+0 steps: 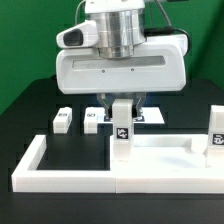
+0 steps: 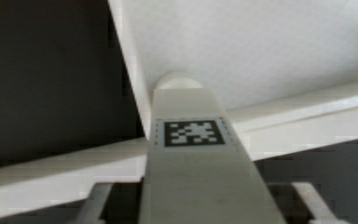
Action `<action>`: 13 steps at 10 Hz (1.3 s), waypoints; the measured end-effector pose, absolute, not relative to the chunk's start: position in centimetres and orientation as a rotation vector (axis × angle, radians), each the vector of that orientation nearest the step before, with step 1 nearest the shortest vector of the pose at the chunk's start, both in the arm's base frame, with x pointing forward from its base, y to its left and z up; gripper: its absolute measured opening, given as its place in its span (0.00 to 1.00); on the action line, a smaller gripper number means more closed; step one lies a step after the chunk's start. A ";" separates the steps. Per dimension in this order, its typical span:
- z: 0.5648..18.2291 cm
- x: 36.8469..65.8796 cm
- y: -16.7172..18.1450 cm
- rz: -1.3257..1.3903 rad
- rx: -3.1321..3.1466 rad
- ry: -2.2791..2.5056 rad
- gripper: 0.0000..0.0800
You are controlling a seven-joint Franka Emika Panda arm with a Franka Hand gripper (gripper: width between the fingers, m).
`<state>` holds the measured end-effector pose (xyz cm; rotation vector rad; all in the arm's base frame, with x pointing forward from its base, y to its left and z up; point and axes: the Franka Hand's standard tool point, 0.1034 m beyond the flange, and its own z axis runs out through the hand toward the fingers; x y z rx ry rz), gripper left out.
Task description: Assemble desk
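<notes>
Leg: it is held upright at the centre of the exterior view, tag facing the camera, lower end at the tabletop corner on the exterior view's left.
Gripper: it is set straight above the leg; the fingers are closed against its two sides, with no gap seen in the wrist view.
Axis: the leg's long axis is vertical and in line with the gripper, so any turning into the socket would likely be made about that line.
Seating: it cannot be told.
Standing leg: it is seen at the right edge.
Loose legs: they are left at mid left.
</notes>
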<state>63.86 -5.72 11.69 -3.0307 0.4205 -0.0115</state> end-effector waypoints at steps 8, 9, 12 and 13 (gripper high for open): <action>11.3 63.6 -6.5 -0.017 -2.386 1.809 0.36; 11.3 63.5 -6.6 0.009 -2.272 1.910 0.36; 11.2 63.4 -6.7 0.031 -2.164 2.016 0.46; 11.1 63.4 -6.7 0.026 -2.208 1.967 0.62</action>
